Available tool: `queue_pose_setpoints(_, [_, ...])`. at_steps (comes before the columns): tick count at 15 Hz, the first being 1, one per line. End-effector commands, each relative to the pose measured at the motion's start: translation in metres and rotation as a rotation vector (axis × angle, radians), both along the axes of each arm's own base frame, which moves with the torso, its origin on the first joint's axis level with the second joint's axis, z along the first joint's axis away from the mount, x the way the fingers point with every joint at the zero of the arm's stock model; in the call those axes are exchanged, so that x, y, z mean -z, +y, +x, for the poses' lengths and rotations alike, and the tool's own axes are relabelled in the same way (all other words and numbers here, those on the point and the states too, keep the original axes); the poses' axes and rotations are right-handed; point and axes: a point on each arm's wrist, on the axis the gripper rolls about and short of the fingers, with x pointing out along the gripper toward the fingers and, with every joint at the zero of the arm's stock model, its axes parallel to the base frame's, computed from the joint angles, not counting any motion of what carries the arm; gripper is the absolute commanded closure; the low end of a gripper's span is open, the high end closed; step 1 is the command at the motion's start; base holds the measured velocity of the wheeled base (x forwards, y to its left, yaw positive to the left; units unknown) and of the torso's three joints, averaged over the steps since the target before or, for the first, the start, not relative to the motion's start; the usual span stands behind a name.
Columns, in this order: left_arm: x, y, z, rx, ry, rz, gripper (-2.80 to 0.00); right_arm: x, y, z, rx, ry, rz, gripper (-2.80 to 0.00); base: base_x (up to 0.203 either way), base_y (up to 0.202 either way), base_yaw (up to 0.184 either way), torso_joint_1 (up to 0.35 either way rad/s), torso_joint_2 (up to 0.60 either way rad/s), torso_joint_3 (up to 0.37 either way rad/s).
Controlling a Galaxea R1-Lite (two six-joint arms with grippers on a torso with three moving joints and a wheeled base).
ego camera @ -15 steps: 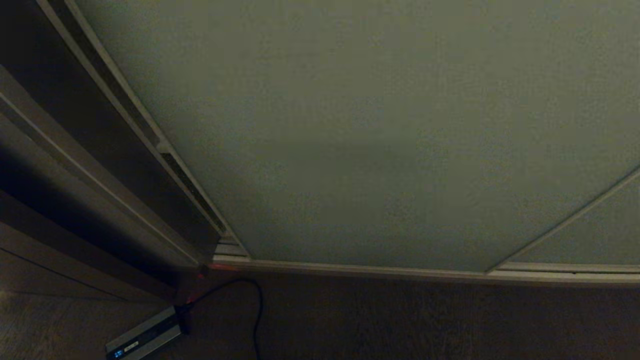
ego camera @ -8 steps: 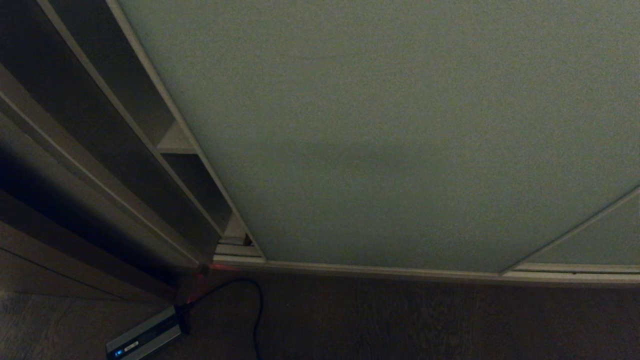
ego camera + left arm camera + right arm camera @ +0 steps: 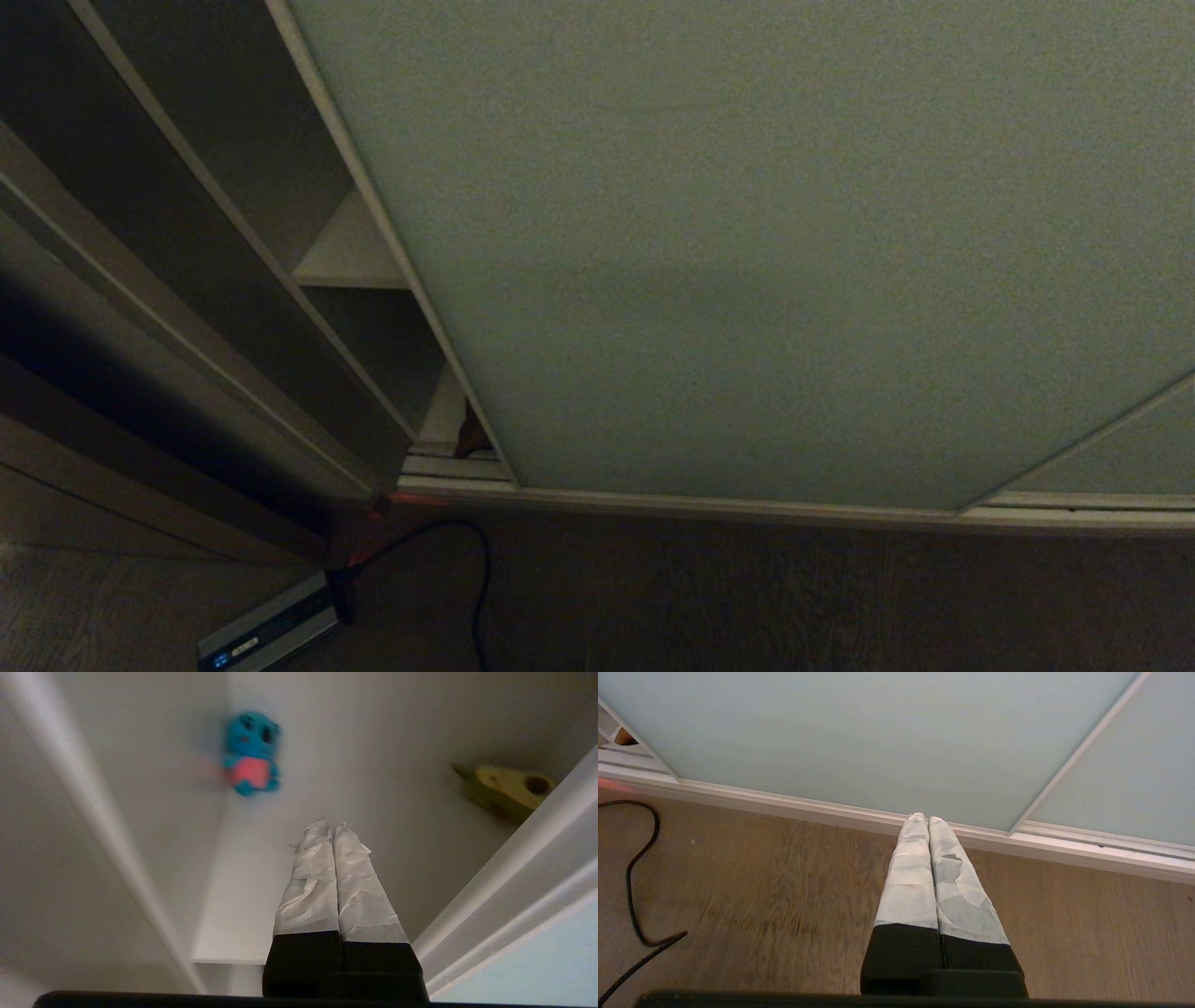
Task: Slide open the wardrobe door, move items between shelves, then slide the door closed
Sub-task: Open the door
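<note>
The sliding wardrobe door, a pale grey-green panel, stands partly open, with a gap at its left edge. In the gap are two off-white shelves. A rust-brown sliver of the items shows low behind the door's edge; the rest is hidden. Neither arm is in the head view. In the left wrist view my left gripper is shut and empty. It reaches into the compartment over a shelf, just beside the door's edge strip. My right gripper is shut and empty, low over the floor before the door.
A blue and pink plush toy and a yellow plush lie deep on the shelf. The dark side frame bounds the gap on the left. On the wood floor lie a black cable and a grey box. A second panel overlaps at right.
The door has slid to the right. The gap at its left edge has widened, baring the shelves and the rust-brown sliver.
</note>
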Motion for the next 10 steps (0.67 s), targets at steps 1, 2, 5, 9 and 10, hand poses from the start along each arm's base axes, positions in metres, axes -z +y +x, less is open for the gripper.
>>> queue_pose_setpoints(1, [0.006, -0.008, 0.015, 0.039, 0.037, 0.004, 0.00, 0.001, 0.000, 0.000, -0.001, 0.003, 0.000, 0.00, 0.000, 0.000, 0.000, 0.000, 0.00, 0.000])
queue_pose_setpoints(2, [0.006, -0.011, 0.016, 0.050, 0.051, 0.007, 0.00, 0.001, 0.000, 0.000, -0.001, 0.003, 0.000, 0.00, 0.000, 0.000, 0.000, 0.000, 0.00, 0.000])
queue_pose_setpoints(5, [-0.001, -0.022, 0.021, 0.099, 0.058, 0.008, 0.00, 0.001, 0.000, 0.000, -0.001, 0.003, 0.000, 0.00, 0.000, 0.000, 0.000, 0.000, 0.00, 0.000])
queue_pose_setpoints(9, [0.000, -0.042, 0.026, 0.179, 0.080, 0.014, 0.00, 0.001, 0.000, 0.000, -0.001, 0.003, 0.000, 0.00, 0.000, 0.000, 0.000, 0.000, 0.00, 0.000])
queue_pose_setpoints(10, [0.001, -0.046, 0.028, 0.191, 0.085, 0.014, 0.00, 0.001, 0.000, 0.000, -0.001, 0.003, 0.000, 0.00, 0.000, 0.000, 0.000, 0.000, 0.00, 0.000])
